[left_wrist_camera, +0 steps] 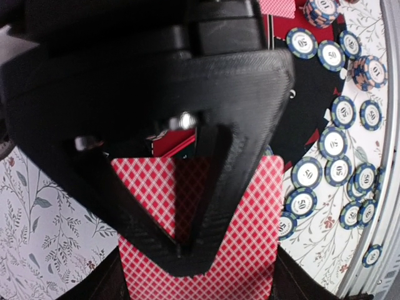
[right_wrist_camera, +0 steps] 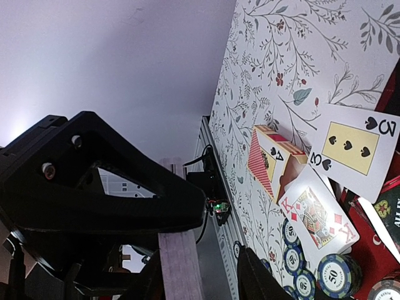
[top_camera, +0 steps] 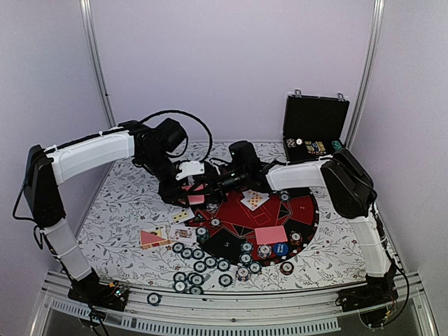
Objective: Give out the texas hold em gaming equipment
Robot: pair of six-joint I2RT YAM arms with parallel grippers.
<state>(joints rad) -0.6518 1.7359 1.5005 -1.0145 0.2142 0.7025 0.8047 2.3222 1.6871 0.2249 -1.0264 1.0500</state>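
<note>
L arm comes in from the left, R arm from the right. Their tips meet over the table (top_camera: 126, 203), just left of the mat (top_camera: 301, 210) and far of the chip spread.

Left gripper (top_camera: 190, 190) has the held deck (left_wrist_camera: 200, 250) red-check back up. Its own fingers show as dark shapes at the deck's two side edges in left wrist view, closed onto it.

Right gripper (top_camera: 214, 183) is pressed up to the same spot. One black triangular finger (left_wrist_camera: 237, 106) lies across the deck's far half in left wrist view. R is part open and isn't pinching the deck yet. Right wrist view gives only a pale slab between two dark finger bases, w/ a gap on one side.

Rest of the equipment:
- Chips (top_camera: 210, 262) are scattered on the near table and the mat's near edge, many marked 50.
- Blue disc (top_camera: 280, 248) is on the mat's near part, just beside a pink-backed card (top_camera: 271, 234).
- Face-up card (top_camera: 254, 200) is on the mat's far part.
- Left of the mat on the table are the 3 of spades (right_wrist_camera: 353, 147) and, just beside it, the king of diamonds (right_wrist_camera: 319, 215).
- Near those, is an open card box with an ace (right_wrist_camera: 273, 157) on it.

Case (top_camera: 315, 129) stands open at far right, well apart from both grippers.
</note>
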